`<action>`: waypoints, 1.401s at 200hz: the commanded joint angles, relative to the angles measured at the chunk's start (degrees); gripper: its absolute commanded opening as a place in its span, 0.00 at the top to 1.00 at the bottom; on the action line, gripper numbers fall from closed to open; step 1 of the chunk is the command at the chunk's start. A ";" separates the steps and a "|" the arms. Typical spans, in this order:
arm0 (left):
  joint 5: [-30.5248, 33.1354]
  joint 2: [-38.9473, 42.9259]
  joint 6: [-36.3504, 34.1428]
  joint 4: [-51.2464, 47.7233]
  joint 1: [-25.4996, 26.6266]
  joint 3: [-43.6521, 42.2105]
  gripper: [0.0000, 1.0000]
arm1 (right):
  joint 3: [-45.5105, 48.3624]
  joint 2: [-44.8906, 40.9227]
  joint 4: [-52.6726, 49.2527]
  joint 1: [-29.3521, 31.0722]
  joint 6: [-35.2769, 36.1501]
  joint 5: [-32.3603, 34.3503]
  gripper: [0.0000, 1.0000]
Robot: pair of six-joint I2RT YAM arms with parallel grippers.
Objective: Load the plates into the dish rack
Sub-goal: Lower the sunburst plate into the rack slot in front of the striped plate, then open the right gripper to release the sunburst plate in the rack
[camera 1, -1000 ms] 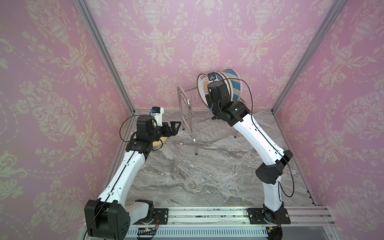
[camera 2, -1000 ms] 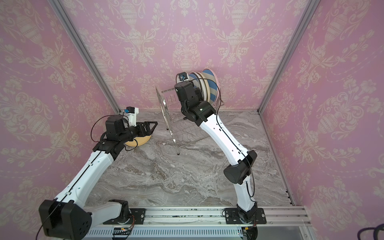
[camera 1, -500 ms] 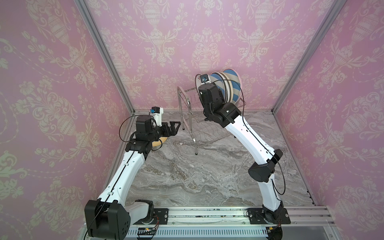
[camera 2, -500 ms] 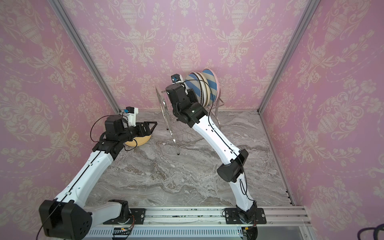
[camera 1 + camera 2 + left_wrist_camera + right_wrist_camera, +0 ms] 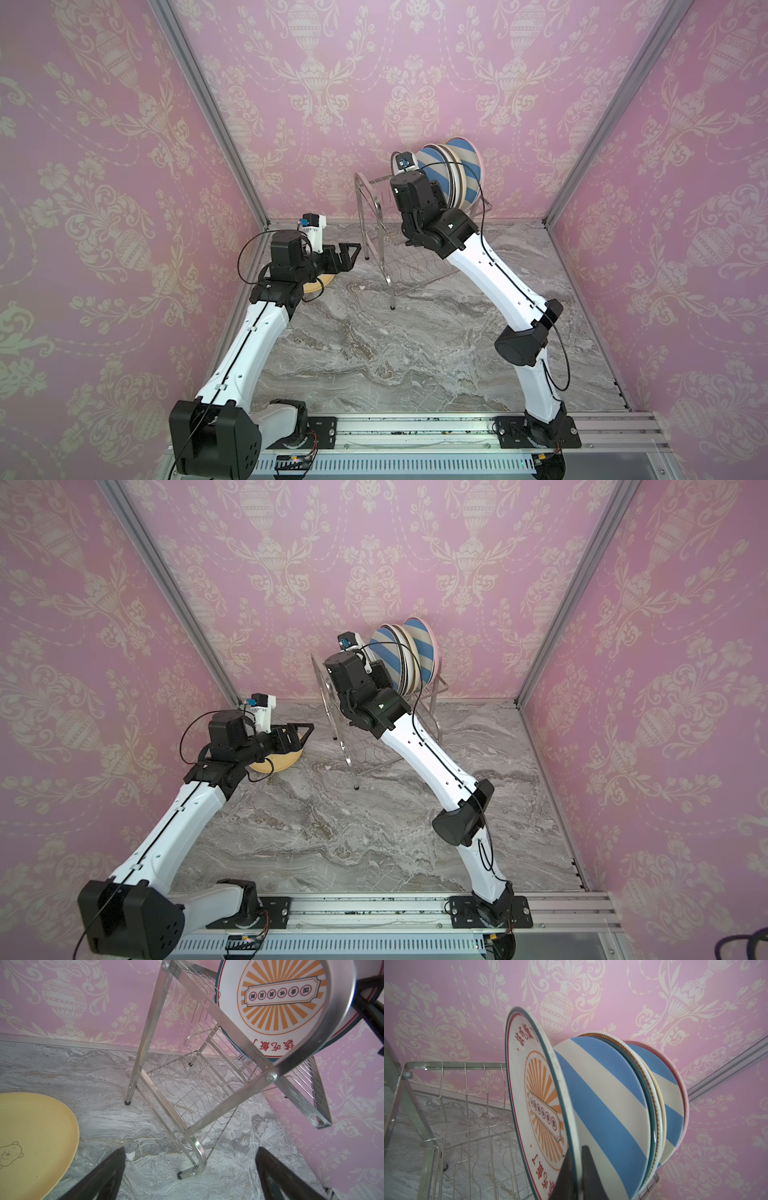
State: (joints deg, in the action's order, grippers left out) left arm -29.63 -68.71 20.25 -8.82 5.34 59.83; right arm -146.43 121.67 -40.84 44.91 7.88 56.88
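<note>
My right gripper [image 5: 576,1159] pinches the sunburst plate [image 5: 537,1103] upright on edge, parallel to the racked plates [image 5: 602,1095]; left gripper [image 5: 191,1150] spread, empty.

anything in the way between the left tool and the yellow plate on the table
Nothing visible does. The open left tool hangs above the marble table by the rim of the yellow plate, which lies flat, its visible face printed with a small bear. A leg of the dish rack stands off to the side, clear of the plate.
</note>
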 commanded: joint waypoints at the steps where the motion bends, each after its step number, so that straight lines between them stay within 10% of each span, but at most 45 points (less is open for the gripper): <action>1: -1.49 1.07 -1.13 -0.05 -0.48 -0.92 0.01 | -1.46 0.25 -1.27 0.10 -1.24 2.24 1.00; 280: 1.57 1.71 -0.12 -1.38 -0.60 -1.30 0.01 | -4.72 -2.66 1.30 -0.73 2.61 -1.97 0.58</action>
State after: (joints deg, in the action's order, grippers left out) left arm -29.28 -68.66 20.47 -9.04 5.34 58.72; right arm -150.06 121.58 -40.58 43.90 8.78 53.87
